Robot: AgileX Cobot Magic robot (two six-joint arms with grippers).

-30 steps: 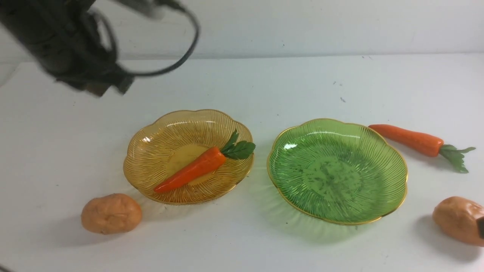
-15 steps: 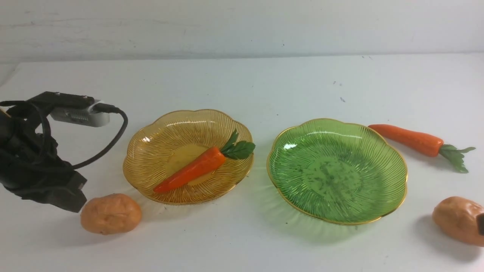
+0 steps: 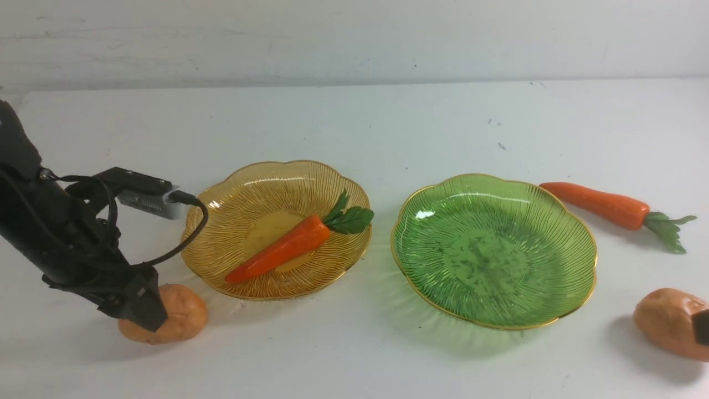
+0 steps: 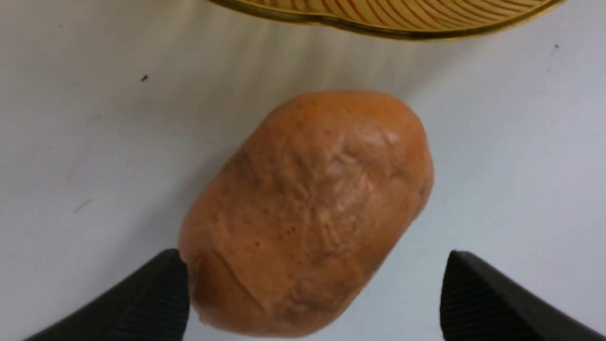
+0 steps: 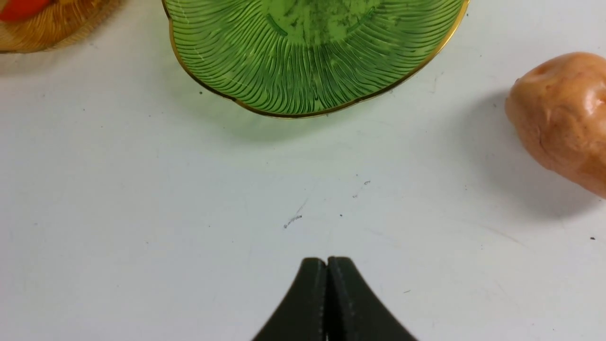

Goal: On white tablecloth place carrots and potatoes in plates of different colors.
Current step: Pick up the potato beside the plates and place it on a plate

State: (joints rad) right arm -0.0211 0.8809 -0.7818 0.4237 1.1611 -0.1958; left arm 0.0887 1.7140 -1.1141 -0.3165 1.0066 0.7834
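On the white tablecloth (image 3: pixel 354 127) stand an amber plate (image 3: pixel 221 221) and a green plate (image 3: pixel 493 249). One carrot (image 3: pixel 282 249) lies in the amber plate. The green plate holds nothing. The other carrot (image 3: pixel 604 205) lies on the cloth right of the green plate. My left gripper (image 3: pixel 141 310) is down at the left potato (image 3: pixel 183 313), open. Its fingers straddle the near end of this potato (image 4: pixel 307 203), and one fingertip (image 4: pixel 165 284) is close against it. The right potato (image 3: pixel 667 321) lies at the front right. My right gripper (image 5: pixel 326 260) is shut and empty over bare cloth, left of that potato (image 5: pixel 563 118).
The left arm's black cable (image 3: pixel 188 233) loops close to the amber plate's left rim. A pale wall (image 3: pixel 354 39) runs behind the table's far edge. A dark bit of the right arm (image 3: pixel 703 327) shows at the right edge, in front of the right potato.
My left arm has come down from the upper left to the left potato, and its jaws have opened. The right gripper and all objects have stayed put.
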